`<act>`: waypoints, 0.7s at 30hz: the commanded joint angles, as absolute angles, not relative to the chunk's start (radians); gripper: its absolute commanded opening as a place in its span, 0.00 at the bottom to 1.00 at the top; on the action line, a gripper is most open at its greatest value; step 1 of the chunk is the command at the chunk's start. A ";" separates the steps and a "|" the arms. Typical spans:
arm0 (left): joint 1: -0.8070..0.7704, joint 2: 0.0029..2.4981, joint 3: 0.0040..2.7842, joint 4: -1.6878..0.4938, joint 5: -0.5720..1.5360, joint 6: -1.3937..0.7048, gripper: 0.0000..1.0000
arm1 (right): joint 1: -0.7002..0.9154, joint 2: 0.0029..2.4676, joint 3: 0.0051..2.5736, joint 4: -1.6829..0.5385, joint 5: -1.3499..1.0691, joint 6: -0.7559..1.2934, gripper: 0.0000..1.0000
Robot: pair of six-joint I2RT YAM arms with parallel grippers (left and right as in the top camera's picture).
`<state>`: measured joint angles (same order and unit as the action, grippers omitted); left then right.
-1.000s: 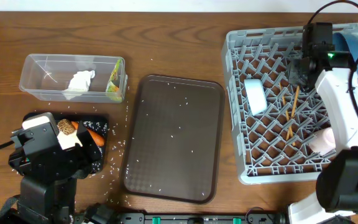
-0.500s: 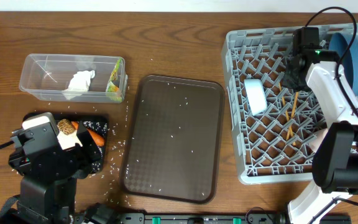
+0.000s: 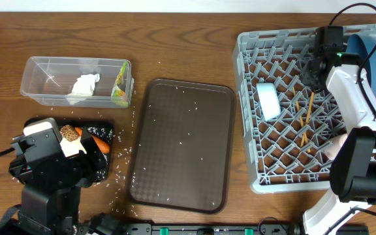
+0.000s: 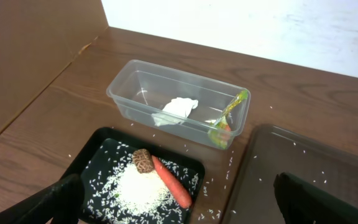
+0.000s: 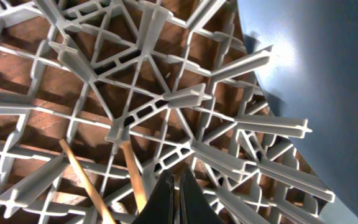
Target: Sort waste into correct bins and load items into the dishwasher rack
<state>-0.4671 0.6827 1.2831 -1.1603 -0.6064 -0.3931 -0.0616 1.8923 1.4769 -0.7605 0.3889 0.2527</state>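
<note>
Wood table [image 3: 188, 39]: brown serving tray [image 3: 183, 147] between black tray [image 4: 89, 163], grey rack [image 3: 286, 52].

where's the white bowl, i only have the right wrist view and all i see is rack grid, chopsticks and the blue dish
observer: the small white bowl lies in the dishwasher rack, on the left of the chopsticks in the overhead view.
operator: ok and the paper trash
observer: the crumpled napkin lies inside the clear tub, with the wrapper at the tub's other end.
operator: food scraps?
observer: the carrot lies in the black tray beside the brown lump, next to a pile of rice.
</note>
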 commanded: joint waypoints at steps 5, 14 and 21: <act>-0.463 0.685 1.286 -1.163 -0.621 -0.402 0.98 | -0.058 1.982 1.476 -0.764 0.369 0.258 0.01; -0.463 0.685 1.286 -1.163 -0.621 -0.402 0.98 | -0.037 1.945 1.477 -0.751 0.094 0.076 0.01; -0.463 0.685 1.286 -1.163 -0.621 -0.402 0.98 | -0.018 1.821 1.477 -0.763 0.033 0.009 0.04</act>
